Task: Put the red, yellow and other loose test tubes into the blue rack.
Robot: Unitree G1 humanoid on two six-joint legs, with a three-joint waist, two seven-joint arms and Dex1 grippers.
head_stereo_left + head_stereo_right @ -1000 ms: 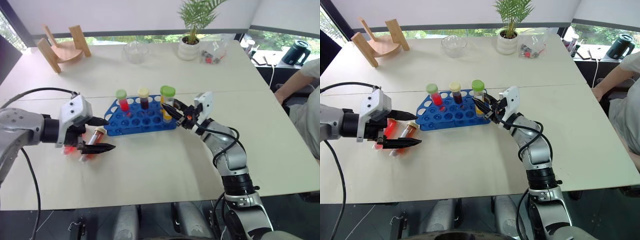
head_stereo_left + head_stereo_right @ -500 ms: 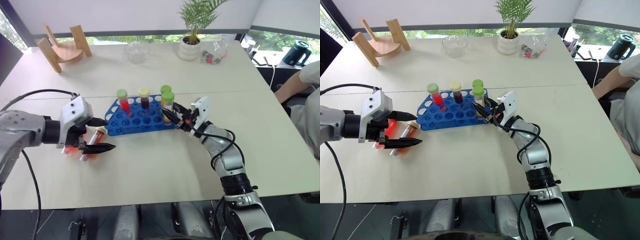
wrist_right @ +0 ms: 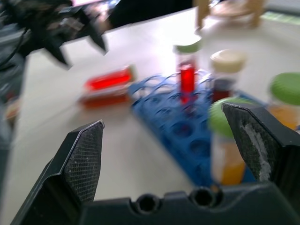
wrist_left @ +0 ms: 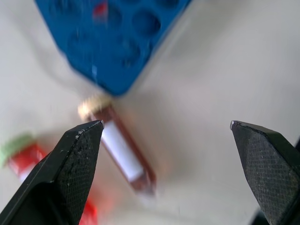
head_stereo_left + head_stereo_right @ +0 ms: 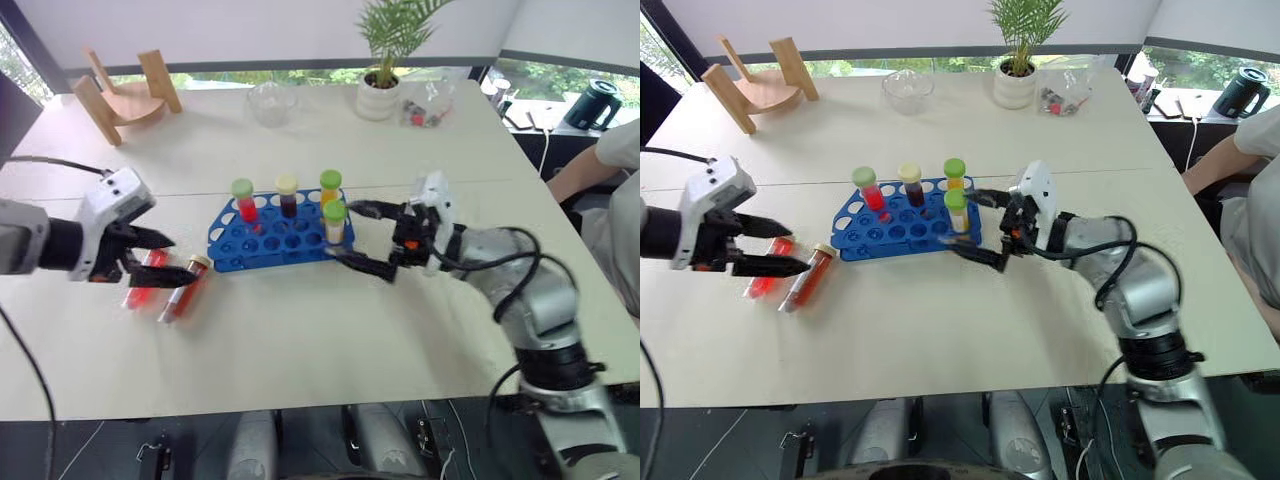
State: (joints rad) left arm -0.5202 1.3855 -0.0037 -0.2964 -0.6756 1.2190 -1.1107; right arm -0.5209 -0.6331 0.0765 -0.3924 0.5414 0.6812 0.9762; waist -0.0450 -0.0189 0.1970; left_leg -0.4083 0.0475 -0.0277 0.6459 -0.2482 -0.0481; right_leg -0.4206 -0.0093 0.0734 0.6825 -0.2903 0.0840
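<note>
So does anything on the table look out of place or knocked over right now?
Two tubes lie flat on the table left of the blue rack, beside the open left pincer, not yet racked. The four tubes in the rack stand upright. Nothing looks spilled or broken.

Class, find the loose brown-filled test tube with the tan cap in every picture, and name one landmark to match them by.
Left eye view: brown tube lying on the table, left of the blue rack.
Right eye view: same.
Left wrist view: between the fingers, below the rack corner.
Right wrist view: blurred, beside the red tube.
Shared landmark: the blue rack.
</note>
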